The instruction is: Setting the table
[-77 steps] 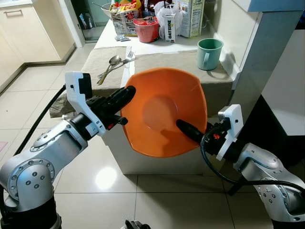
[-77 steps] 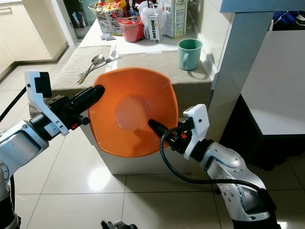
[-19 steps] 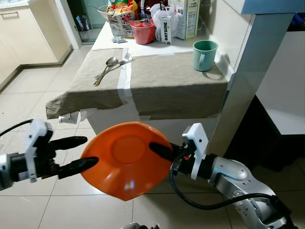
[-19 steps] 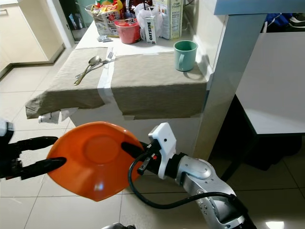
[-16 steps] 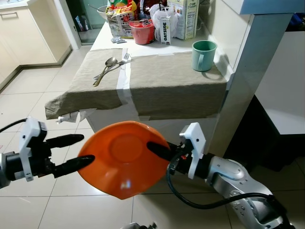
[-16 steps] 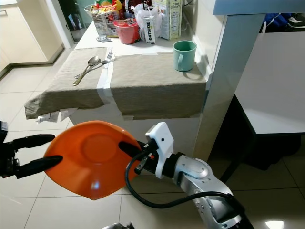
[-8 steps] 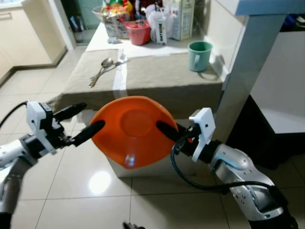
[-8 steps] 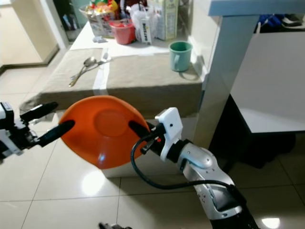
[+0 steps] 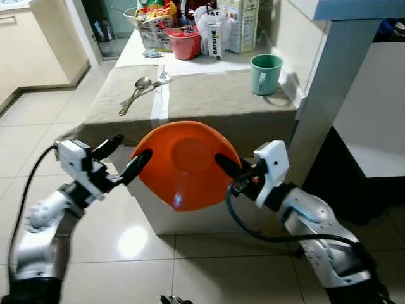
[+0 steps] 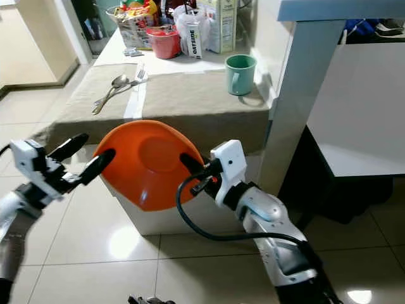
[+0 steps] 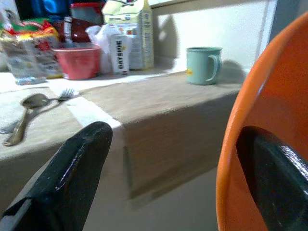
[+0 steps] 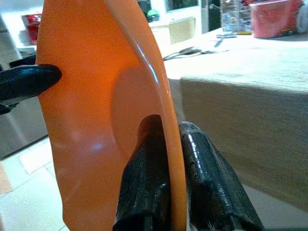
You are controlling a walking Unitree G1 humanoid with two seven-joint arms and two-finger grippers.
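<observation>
An orange bowl [image 9: 183, 164] hangs tilted on its side in front of the table's near edge, its hollow facing me. My right gripper [image 9: 221, 161] is shut on its right rim; in the right wrist view both fingers [image 12: 149, 173] pinch that rim. My left gripper [image 9: 123, 155] is open at the bowl's left rim, its lower finger [image 9: 136, 166] touching the edge and the upper one apart from it. On the beige tablecloth [image 9: 209, 101] lie a spoon and fork [image 9: 136, 92] at the far left, and a green mug [image 9: 266, 65] stands at the far right.
A red tub [image 9: 185, 43], cartons and bags [image 9: 218, 28] crowd the table's back end. A white pillar [image 9: 323, 95] rises right beside the table, with a lower white surface [image 9: 380, 158] past it. Tiled floor [image 9: 38, 126] spreads to the left.
The right arm has the bowl at about the same height as before, at the table's front edge. The left gripper came along at its left rim, still open.
</observation>
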